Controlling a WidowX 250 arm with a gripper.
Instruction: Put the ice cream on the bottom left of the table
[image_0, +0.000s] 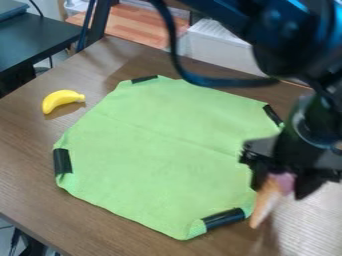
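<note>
Gripper (279, 191) is clenched around the ice cream (266, 200) near the lower-right edge of the green cloth (160, 155), bordered leftward by the cloth.

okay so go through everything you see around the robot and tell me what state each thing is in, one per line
Black two-finger gripper: shut on the ice cream
Pink-topped toy ice cream with a tan cone: held, cone tip pointing down
Green cloth: spread out, faintly creased
Black tape strips: stuck over the cloth's edges
Yellow toy banana: lying on the brown wooden table, off the cloth
</note>
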